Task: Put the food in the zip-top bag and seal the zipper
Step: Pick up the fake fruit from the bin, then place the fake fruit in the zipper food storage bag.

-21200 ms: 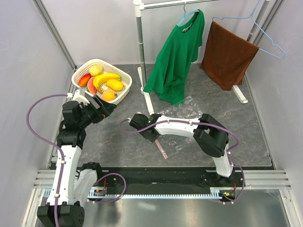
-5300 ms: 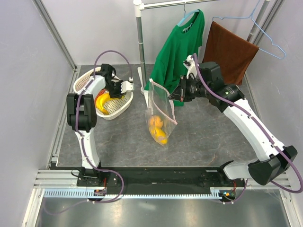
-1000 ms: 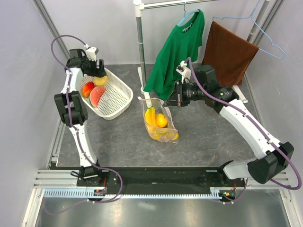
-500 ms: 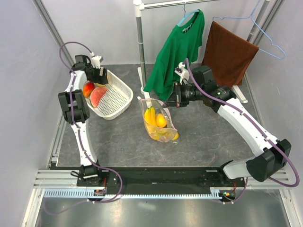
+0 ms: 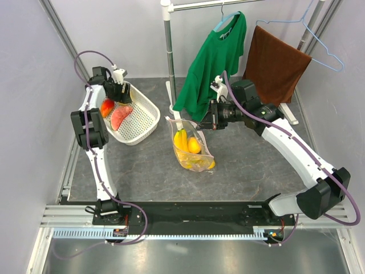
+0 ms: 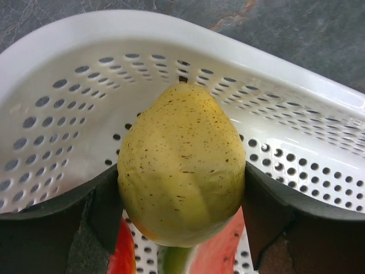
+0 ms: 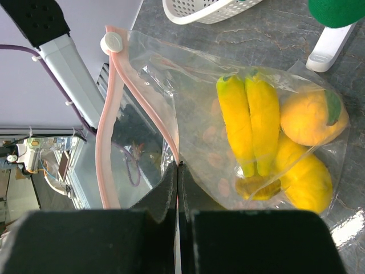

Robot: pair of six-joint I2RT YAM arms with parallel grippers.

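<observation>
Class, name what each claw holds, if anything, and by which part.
Left claw: yellow fruit, across its widest sides. Right claw: zip-top bag, pinched at its zipper edge.

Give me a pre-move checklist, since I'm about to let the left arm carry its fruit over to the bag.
1. left gripper has its fingers against both sides of the yellow fruit: ok.
2. yellow fruit lifted clear of the white basket: not yet.
3. right gripper pinching the edge of the zip-top bag: ok.
4. zipper strips parted, mouth open: ok.
5. Room above the banana bunch for another fruit: ok.
</observation>
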